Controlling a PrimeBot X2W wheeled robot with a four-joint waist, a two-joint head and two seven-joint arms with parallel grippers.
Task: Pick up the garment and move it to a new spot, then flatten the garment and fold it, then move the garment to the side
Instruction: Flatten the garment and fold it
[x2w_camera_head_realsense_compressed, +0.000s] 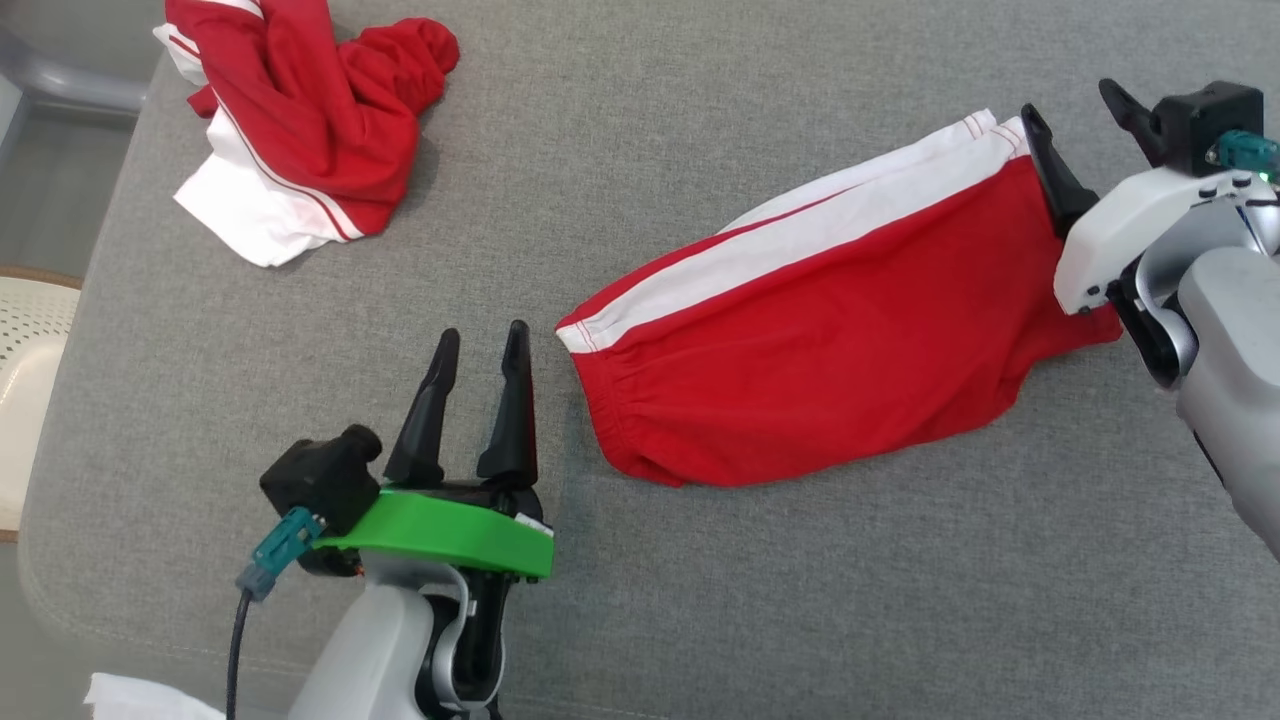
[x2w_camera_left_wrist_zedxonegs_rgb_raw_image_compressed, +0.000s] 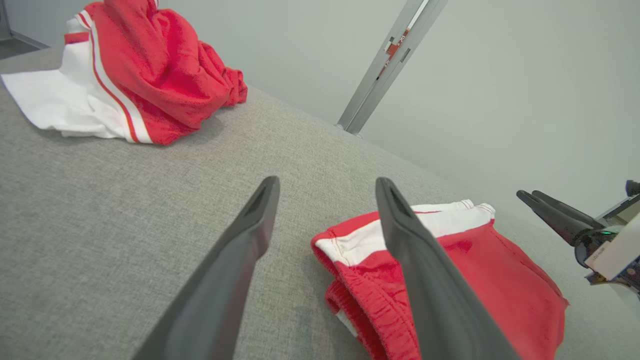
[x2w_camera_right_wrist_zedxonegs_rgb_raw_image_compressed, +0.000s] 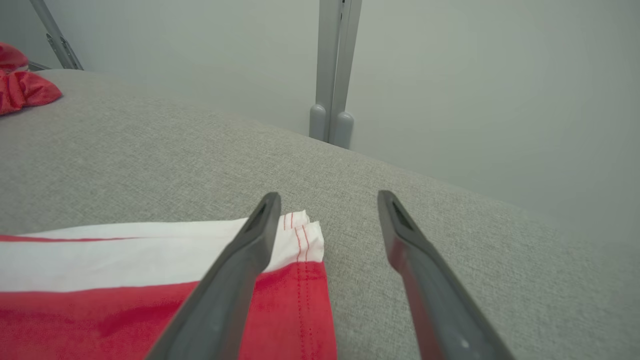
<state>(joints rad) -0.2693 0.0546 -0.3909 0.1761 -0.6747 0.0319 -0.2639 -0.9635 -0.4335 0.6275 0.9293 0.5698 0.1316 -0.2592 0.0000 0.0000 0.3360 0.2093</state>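
The garment (x2w_camera_head_realsense_compressed: 830, 340), red shorts with a white side stripe, lies folded lengthwise on the grey padded surface (x2w_camera_head_realsense_compressed: 640, 600), waistband to the left and leg hems to the upper right. My left gripper (x2w_camera_head_realsense_compressed: 484, 332) stands open just left of the waistband (x2w_camera_left_wrist_zedxonegs_rgb_raw_image_compressed: 350, 295), with bare cloth surface between its fingers (x2w_camera_left_wrist_zedxonegs_rgb_raw_image_compressed: 327, 181). My right gripper (x2w_camera_head_realsense_compressed: 1069, 97) is open at the hem end; one finger hangs over the hem corner (x2w_camera_right_wrist_zedxonegs_rgb_raw_image_compressed: 300, 235), the other over bare surface (x2w_camera_right_wrist_zedxonegs_rgb_raw_image_compressed: 329, 195). Nothing is held. The right gripper (x2w_camera_left_wrist_zedxonegs_rgb_raw_image_compressed: 527, 193) also shows beyond the garment (x2w_camera_left_wrist_zedxonegs_rgb_raw_image_compressed: 480, 270) in the left wrist view.
A second red-and-white garment (x2w_camera_head_realsense_compressed: 300, 120) lies crumpled at the far left corner (x2w_camera_left_wrist_zedxonegs_rgb_raw_image_compressed: 150, 65). The surface's left edge borders a pale perforated basket (x2w_camera_head_realsense_compressed: 25, 370). A metal post (x2w_camera_right_wrist_zedxonegs_rgb_raw_image_compressed: 332, 70) stands behind the far edge. White paper (x2w_camera_head_realsense_compressed: 140, 700) sits at the near left.
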